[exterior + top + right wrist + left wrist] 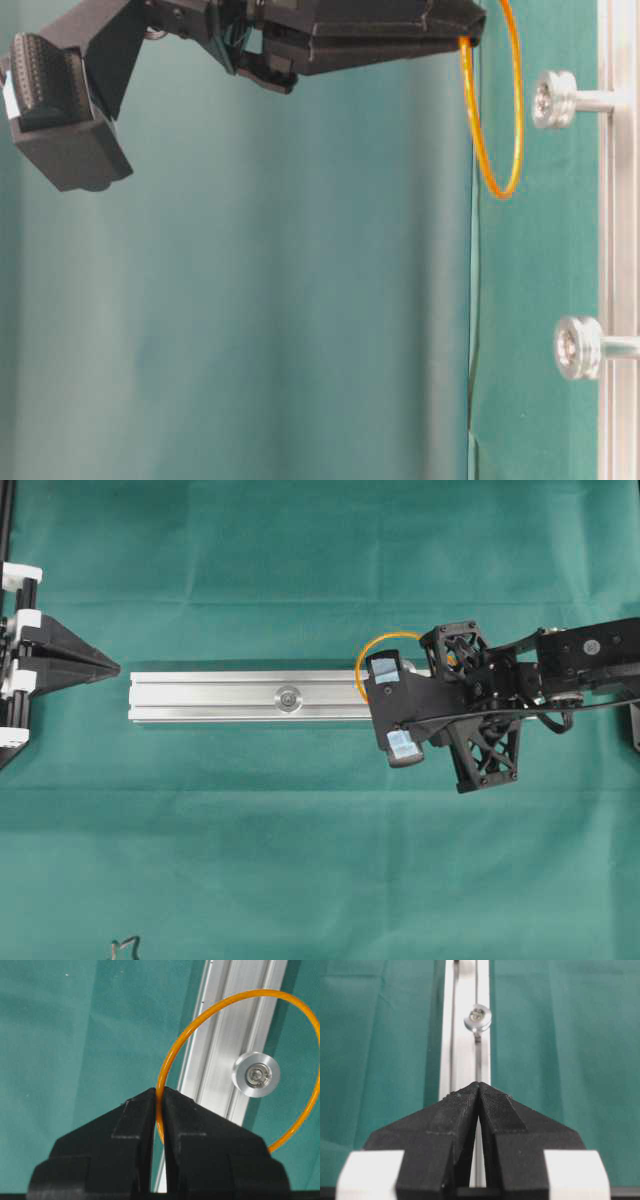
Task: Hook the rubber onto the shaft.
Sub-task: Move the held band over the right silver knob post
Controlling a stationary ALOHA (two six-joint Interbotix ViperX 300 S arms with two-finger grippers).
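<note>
While the right gripper pinches the rubber, the loop hangs clear of the shaft.

Right gripper: jaws pressed together on one strand of the orange rubber, which stands open as a round loop. In the right wrist view the loop encircles the round silver head of the shaft on the aluminium rail; in the table-level view the rubber sits just beside that shaft, apart from it and not hooked over it. A second shaft stands further along the same rail. Left gripper: jaws pressed together on nothing, held just off the left end of the rail, well above the green cloth.
</note>
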